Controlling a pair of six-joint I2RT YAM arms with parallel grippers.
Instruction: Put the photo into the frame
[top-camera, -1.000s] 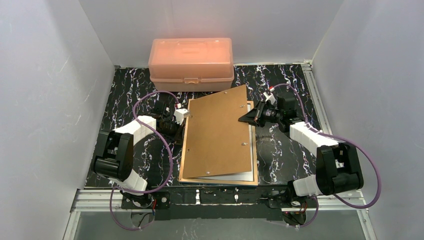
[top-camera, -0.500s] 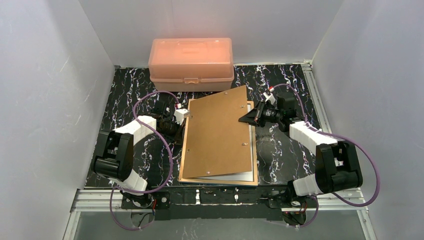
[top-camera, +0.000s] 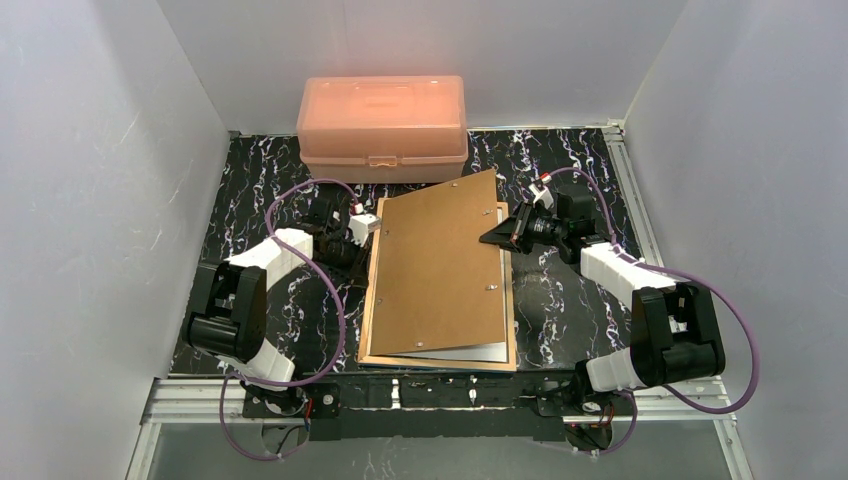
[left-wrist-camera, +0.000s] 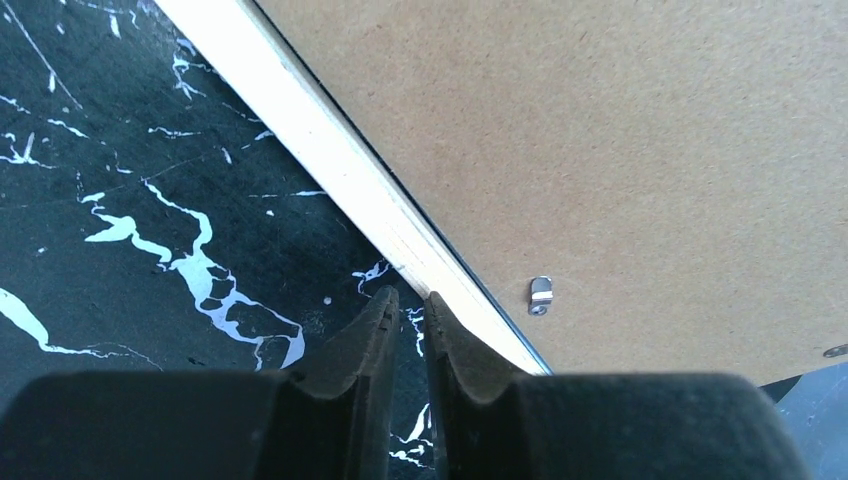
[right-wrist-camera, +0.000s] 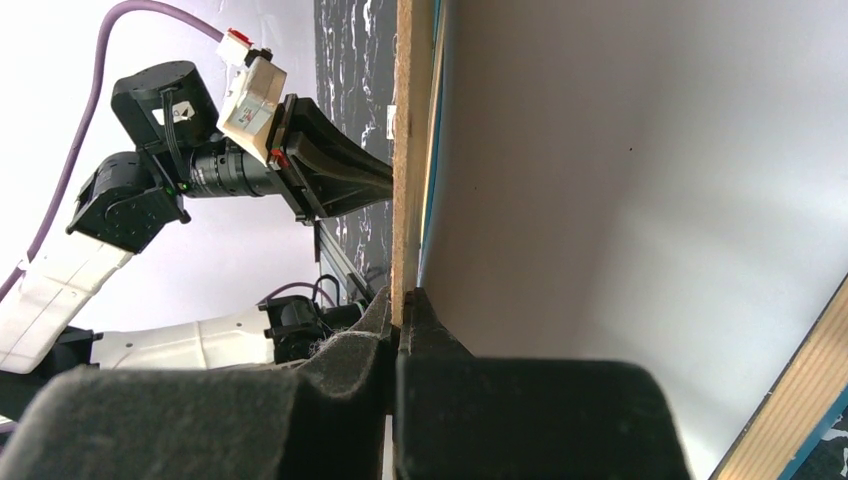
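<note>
Right tool (right-wrist-camera: 403, 300) is pinching frame's (left-wrist-camera: 330, 170) backing board (top-camera: 440, 265); left tool (left-wrist-camera: 408, 300) is gaping narrowly, empty; pink box (top-camera: 382, 120) is sitting closed.

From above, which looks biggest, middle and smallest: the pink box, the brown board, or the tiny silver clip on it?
Biggest: brown backing board, though it is lifted nearer the camera.
Then: pink box.
Smallest: silver clip.
</note>
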